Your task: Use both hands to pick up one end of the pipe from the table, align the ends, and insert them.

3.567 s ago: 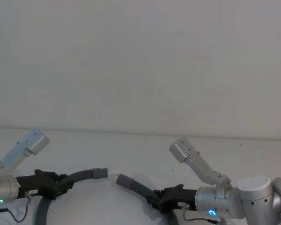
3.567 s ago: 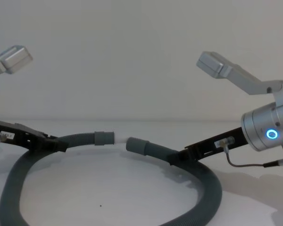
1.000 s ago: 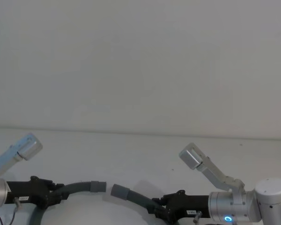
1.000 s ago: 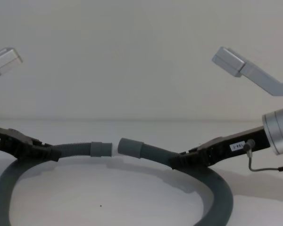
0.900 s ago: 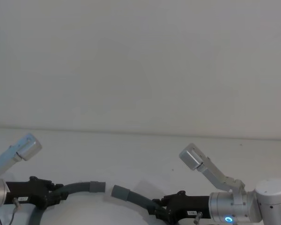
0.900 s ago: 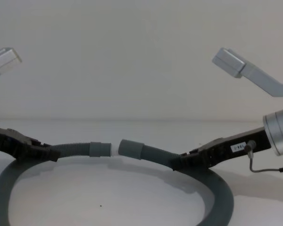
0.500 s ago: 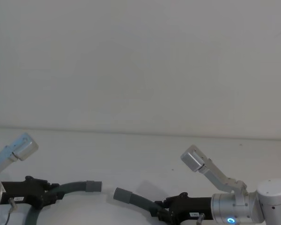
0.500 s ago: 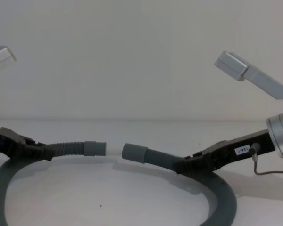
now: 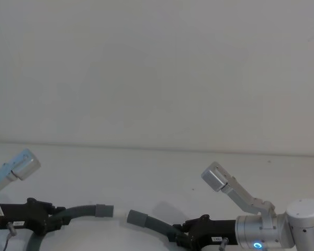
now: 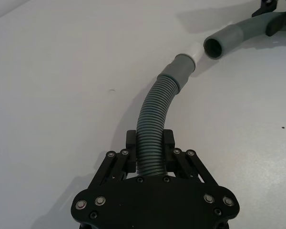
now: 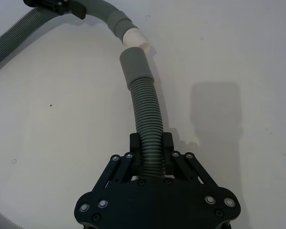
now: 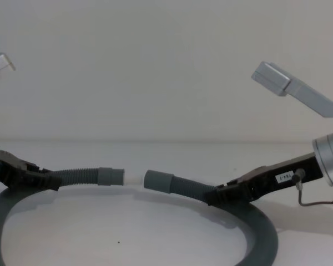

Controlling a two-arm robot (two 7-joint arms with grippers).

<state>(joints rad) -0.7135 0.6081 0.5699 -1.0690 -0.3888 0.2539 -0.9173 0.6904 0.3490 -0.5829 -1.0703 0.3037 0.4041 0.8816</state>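
The left gripper (image 10: 149, 139) was clamped around the pipe (image 10: 152, 105) behind its white-tipped cuff (image 10: 183, 67). The right gripper (image 11: 151, 140) held it likewise behind the hollow cuff (image 11: 133, 67). Alignment looked to be the step in hand: the tip seemed just short of the mouth, slightly off-axis. The next move called for squaring both axes, then pushing together. The grey corrugated loop sagged onto the table (image 12: 155, 233).

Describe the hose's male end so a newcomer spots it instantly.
Over the white table a grey corrugated pipe curves in a loop. Follow the stretch held by the left gripper to its cuff. That cuff ends in a narrower white tip, unlike the plain hollow cuff facing it on the right gripper side.
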